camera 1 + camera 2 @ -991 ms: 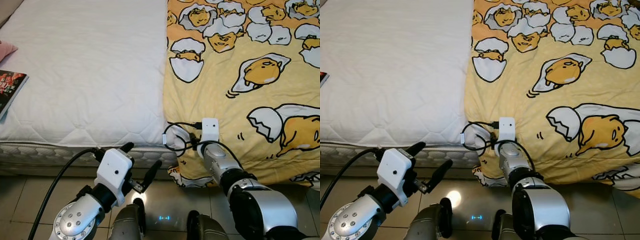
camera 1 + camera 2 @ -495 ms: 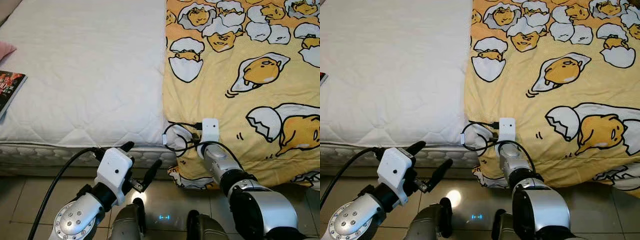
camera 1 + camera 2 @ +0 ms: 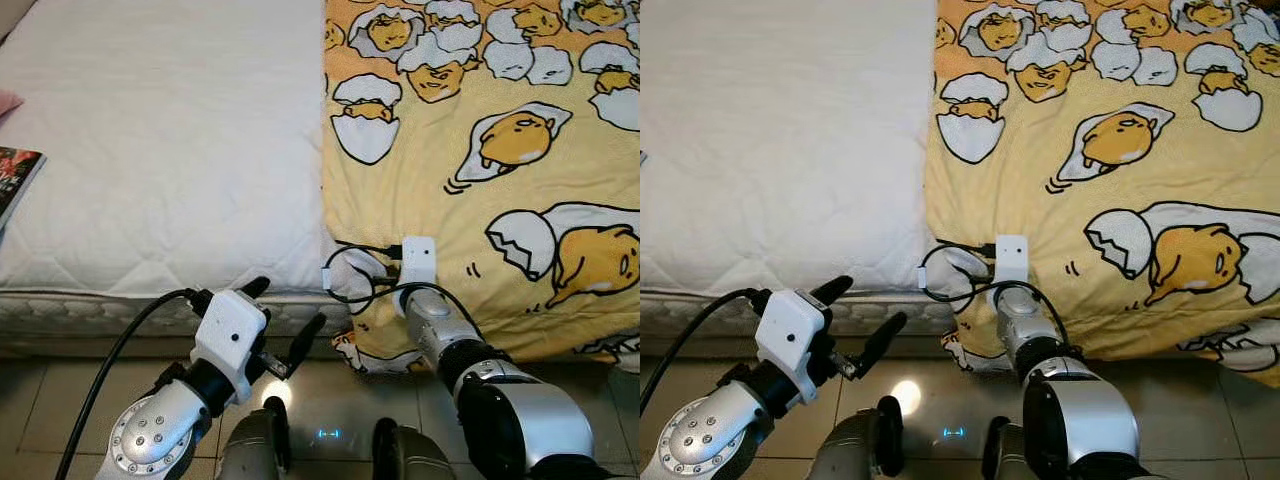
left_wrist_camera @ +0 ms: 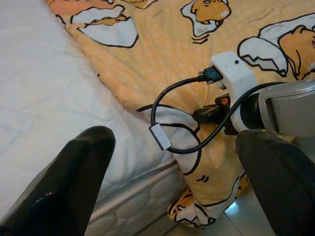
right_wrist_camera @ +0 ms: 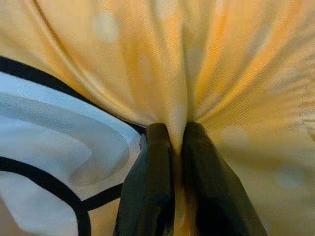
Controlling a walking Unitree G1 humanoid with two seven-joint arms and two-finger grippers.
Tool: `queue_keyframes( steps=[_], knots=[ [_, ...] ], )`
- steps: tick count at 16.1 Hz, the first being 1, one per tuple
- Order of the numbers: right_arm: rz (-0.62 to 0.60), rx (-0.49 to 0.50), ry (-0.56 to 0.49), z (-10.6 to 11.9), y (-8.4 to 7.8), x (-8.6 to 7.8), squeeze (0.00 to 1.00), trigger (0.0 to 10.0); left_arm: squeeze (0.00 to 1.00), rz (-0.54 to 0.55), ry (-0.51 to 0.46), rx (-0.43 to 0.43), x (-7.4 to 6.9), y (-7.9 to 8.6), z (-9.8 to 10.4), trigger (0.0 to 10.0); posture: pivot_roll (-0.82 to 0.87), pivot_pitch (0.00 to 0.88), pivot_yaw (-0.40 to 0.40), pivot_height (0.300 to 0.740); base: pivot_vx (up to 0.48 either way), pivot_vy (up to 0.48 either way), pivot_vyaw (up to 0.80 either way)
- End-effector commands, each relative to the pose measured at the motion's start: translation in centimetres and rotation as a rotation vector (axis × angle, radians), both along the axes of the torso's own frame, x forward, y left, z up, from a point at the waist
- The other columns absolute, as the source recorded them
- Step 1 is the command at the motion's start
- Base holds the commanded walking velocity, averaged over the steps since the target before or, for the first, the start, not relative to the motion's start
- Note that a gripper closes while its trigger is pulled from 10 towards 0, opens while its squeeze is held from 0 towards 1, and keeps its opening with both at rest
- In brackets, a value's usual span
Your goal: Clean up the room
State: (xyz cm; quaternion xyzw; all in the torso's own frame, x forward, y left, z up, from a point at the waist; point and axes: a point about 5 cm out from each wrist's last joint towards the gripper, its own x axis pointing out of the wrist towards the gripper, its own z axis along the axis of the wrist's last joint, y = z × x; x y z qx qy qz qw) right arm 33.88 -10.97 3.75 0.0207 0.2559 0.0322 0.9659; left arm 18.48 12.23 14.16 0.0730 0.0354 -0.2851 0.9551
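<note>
Head view looking down at a bed w/ tiled floor (image 3: 60,400) along the bottom edge. Far left edge, mid-height: corner of a magazine (image 3: 14,180) lying on the white mattress (image 3: 170,140), which fills the upper left and centre. Just above it at the frame edge, a sliver of something pink (image 3: 8,102); can't tell what.

Lower left: left gripper (image 3: 283,318) held in front of the mattress side, above the floor, fingers apart, holding nothing. A black cable (image 3: 110,355) loops from its wrist toward the bottom left.

Centre to right: yellow blanket (image 3: 480,200) printed w/ cartoon egg characters, covering the right half of the bed; its left edge runs down the middle of the frame and its lower edge hangs over the bed side.

Lower centre-right: right gripper (image 5: 176,142) pressed into the blanket's hanging edge, near the corner where blanket meets mattress. In the right wrist view its fingers (image 5: 150,187) are closed together w/ a fold of yellow fabric pinched between them. A white camera block (image 3: 418,262) and looped black cable sit at that wrist, resting against the blanket.
</note>
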Motion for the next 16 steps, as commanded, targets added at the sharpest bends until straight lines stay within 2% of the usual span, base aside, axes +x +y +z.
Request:
queue_keyframes(
  steps=[1,2,5,10,12,16],
  knots=[
    [0.054,0.021,0.039,-1.0,1.3,-1.0,0.0,0.0,0.0,-0.003,0.031,0.001,-0.2,0.0,-0.5,10.0,0.24,0.283,0.045,0.74,0.0,0.0,0.0],
    [0.083,0.039,0.022,-0.9,2.2,-1.0,0.0,0.0,0.0,-0.004,0.03,0.001,-0.1,0.0,-0.5,10.0,0.23,0.281,0.047,0.74,0.0,0.0,0.0],
    [0.097,0.076,0.02,-1.2,3.2,-1.5,0.0,0.0,0.0,-0.005,0.03,0.003,0.0,0.0,-0.6,10.0,0.22,0.276,0.047,0.74,0.0,0.0,0.0],
    [0.203,0.084,0.061,-3.3,5.7,-4.2,0.0,0.0,0.0,-0.012,0.032,0.004,0.1,0.0,-0.6,10.0,0.22,0.274,0.05,0.74,0.0,0.0,0.0],
    [0.235,0.09,0.064,-3.6,6.6,-4.9,0.0,0.0,0.0,-0.012,0.032,0.005,0.1,0.0,-0.6,10.0,0.22,0.273,0.049,0.74,0.0,0.0,0.0],
    [0.338,0.115,0.044,-3.8,9.4,-6.4,0.0,0.0,0.0,-0.01,0.033,0.006,0.1,0.0,-0.7,10.0,0.21,0.27,0.043,0.74,0.0,0.0,0.0]
  ],
)
